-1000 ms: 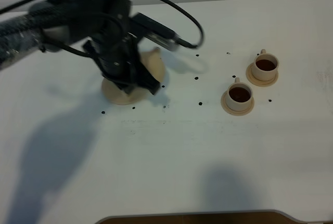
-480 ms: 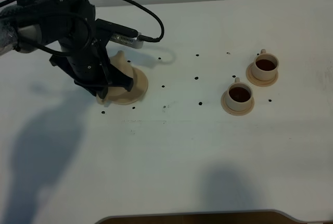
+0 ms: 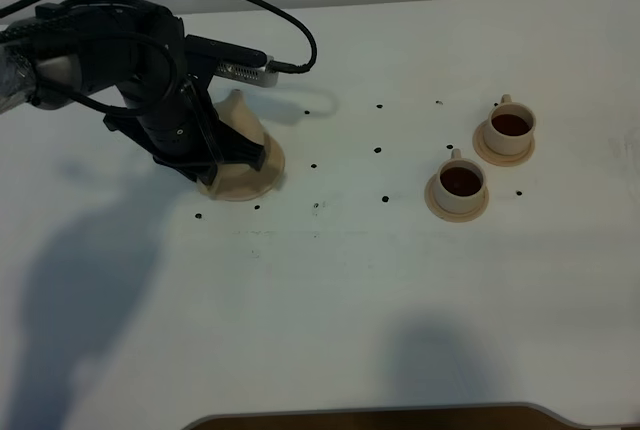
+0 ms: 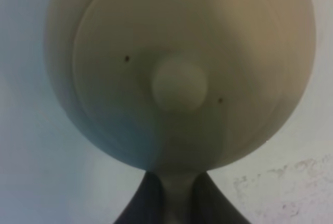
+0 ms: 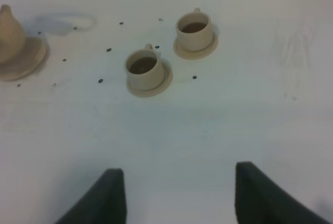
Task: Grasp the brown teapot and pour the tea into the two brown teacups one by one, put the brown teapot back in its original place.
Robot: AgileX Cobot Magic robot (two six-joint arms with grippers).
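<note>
Left gripper [image 3: 225, 155] is clamping the brown teapot [image 3: 243, 128] by its handle and, compared with a second ago, has carried it leftward and is now lowering it onto the big saucer [image 3: 262, 182], its original place; teapot looks seated or nearly so. Both brown teacups [image 3: 460, 183] [image 3: 510, 127] are showing dark tea, so pouring looks done; only release is left. Table [image 3: 330, 290] is staying open between saucer and cups, far edge just behind the arm. Right gripper [image 5: 174, 193] is hanging well apart, jaws about half open, holding nothing.
</note>
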